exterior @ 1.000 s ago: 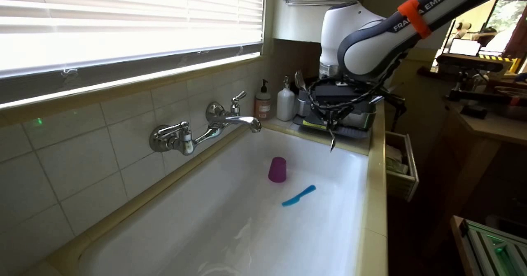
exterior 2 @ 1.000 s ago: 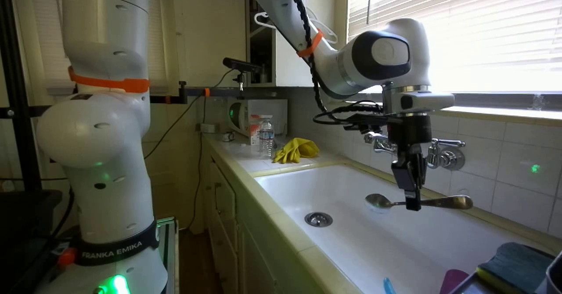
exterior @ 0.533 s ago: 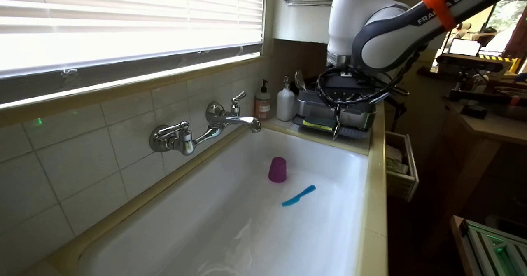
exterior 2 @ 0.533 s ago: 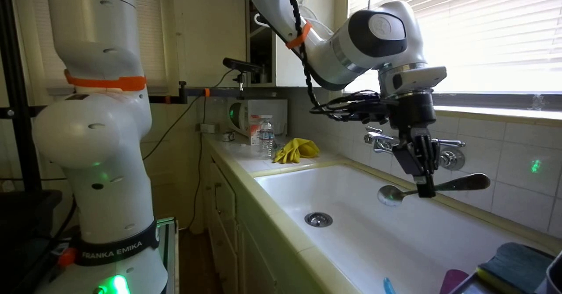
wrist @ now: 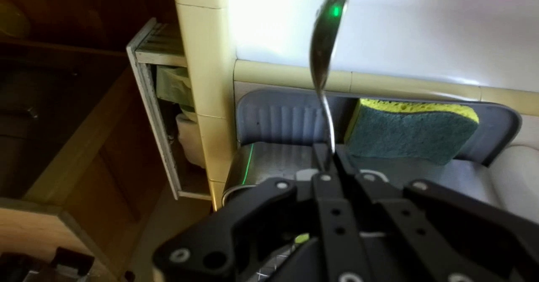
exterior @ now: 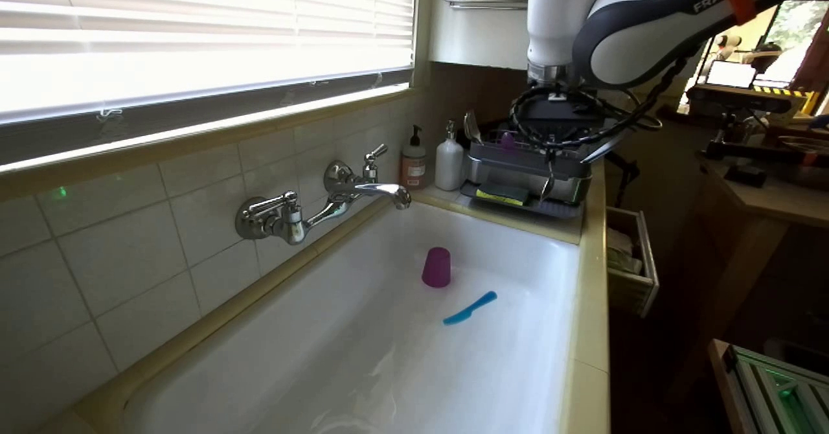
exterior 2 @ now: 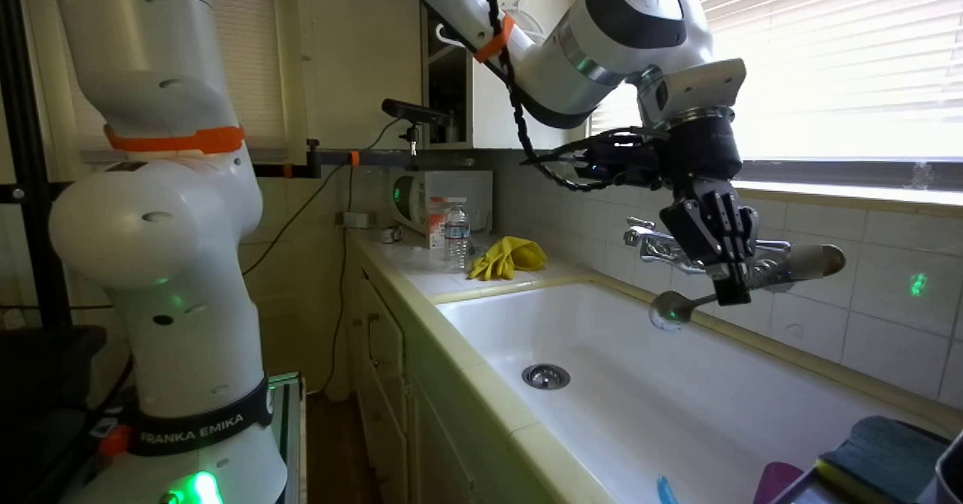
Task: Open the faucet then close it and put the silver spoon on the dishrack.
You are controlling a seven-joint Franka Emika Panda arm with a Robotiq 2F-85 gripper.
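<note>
the gripper pinches the spoon with its fingers, a sponge occupies part of the rack, and the sink has a cup and blue utensil.

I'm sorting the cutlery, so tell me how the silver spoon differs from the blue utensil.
Place: the silver spoon is held in the air by the gripper, while the blue utensil lies in the sink.
Look: the silver spoon is shiny gray metal; the blue utensil is bright blue.
Shape: the silver spoon has a rounded bowl; the blue utensil has a flat, knife-like end.
Both are long and slim.
</note>
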